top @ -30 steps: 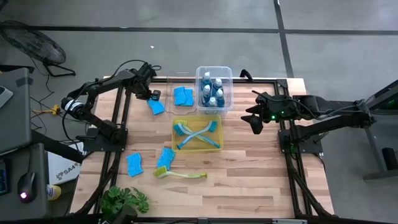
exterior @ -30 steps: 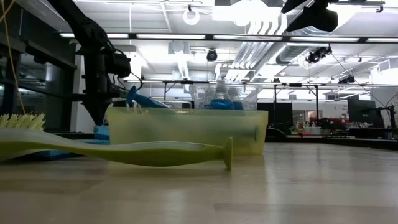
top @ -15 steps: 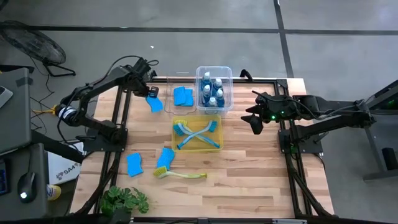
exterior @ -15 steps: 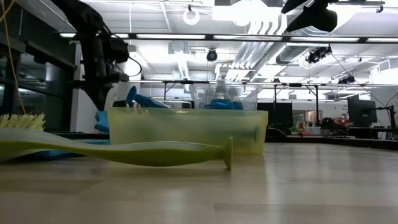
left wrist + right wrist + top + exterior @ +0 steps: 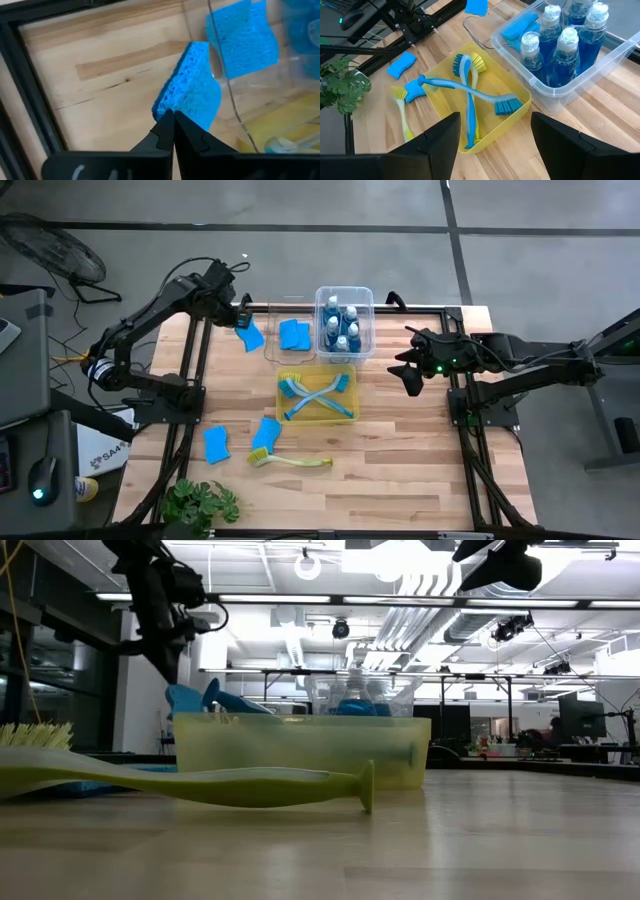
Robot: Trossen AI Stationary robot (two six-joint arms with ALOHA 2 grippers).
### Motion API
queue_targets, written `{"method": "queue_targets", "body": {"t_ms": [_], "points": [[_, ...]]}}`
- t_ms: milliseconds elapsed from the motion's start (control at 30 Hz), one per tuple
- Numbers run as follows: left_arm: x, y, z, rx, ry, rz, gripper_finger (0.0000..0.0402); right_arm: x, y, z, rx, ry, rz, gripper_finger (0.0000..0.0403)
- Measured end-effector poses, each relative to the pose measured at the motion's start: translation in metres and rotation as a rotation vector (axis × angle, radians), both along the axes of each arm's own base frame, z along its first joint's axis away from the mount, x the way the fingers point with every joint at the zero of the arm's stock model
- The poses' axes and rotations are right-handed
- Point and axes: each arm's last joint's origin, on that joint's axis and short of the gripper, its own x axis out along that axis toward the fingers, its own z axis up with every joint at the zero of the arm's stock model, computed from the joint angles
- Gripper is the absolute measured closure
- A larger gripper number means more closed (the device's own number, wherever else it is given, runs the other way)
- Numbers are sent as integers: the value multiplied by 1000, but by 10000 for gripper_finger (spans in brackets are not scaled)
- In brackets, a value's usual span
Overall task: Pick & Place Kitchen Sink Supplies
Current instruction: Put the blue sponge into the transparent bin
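Note:
My left gripper point(image 5: 241, 321) hangs above the table's far left, shut on a blue sponge point(image 5: 251, 337) that shows large in the left wrist view point(image 5: 192, 92). It is just left of a clear bin point(image 5: 272, 340) that holds more blue sponges point(image 5: 293, 335). Two sponges point(image 5: 216, 444) point(image 5: 266, 433) and a yellow-green brush point(image 5: 290, 461) lie flat on the table near the front. The yellow bin point(image 5: 352, 406) holds crossed brushes point(image 5: 315, 392). Bottles of blue liquid point(image 5: 341, 326) stand in another clear bin. My right gripper point(image 5: 410, 376) waits open, raised at the right. My left gripper pinches the sponge by one thin edge at a corner point(image 5: 167, 111) between its two shut fingertips. The fingers slant down from above. The sponge hangs below them, tilted and clear of the table, beside the clear bin's wall point(image 5: 220, 75).
A green plant point(image 5: 200, 504) stands at the near left corner. The clear bin of bottles point(image 5: 560, 45) and the yellow bin point(image 5: 517, 116) fill the table's middle. Bare wood lies at the right and near the front.
My left gripper has risen, carrying the sponge up from near the tabletop until it hangs clear, level with the bin's rim. It has also tipped a little. It stayed shut on the sponge.

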Motion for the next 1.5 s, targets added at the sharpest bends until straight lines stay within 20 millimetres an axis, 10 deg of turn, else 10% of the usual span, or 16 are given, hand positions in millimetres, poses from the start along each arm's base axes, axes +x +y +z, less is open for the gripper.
{"method": "queue_targets", "body": {"t_ms": [867,1500], "points": [[23,-2,40,73,-246,-136,401,0,0,0,-19,5,14,166],[82,25,1,44,-294,-237,401,0,0,0,-21,5,12,166]]}}
